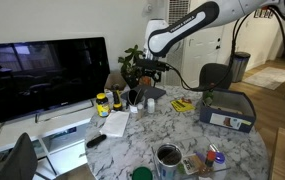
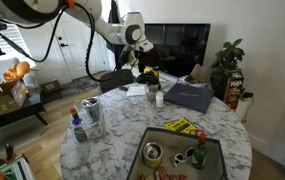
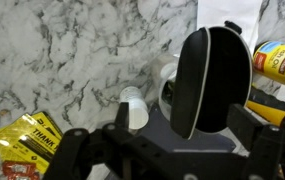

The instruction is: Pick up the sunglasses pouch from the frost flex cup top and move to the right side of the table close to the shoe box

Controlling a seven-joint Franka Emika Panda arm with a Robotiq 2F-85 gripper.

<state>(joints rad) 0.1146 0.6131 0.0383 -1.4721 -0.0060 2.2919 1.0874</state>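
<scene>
My gripper (image 1: pixel 148 68) hangs high above the far part of the marble table (image 1: pixel 132 140), also seen in the other exterior view (image 2: pixel 140 60). In the wrist view the black sunglasses pouch (image 3: pixel 214 80) shows between the fingers (image 3: pixel 187 135), but the gripper is open. The small whitish frost flex cup (image 3: pixel 132 110) stands on the table below, left of the pouch, and shows in both exterior views (image 1: pixel 150 103) (image 2: pixel 156 97). The grey-blue shoe box (image 1: pixel 227 108) (image 2: pixel 189 95) sits at the table's edge, apart from the gripper.
A yellow bottle with a black cap (image 1: pixel 102 103) (image 3: pixel 280 62) and a yellow packet (image 1: pixel 181 104) (image 3: pixel 22 140) lie on the table. A dark tin (image 1: pixel 168 160) stands near the front edge. A TV (image 1: pixel 42 75) and a plant (image 1: pixel 132 65) are behind the table.
</scene>
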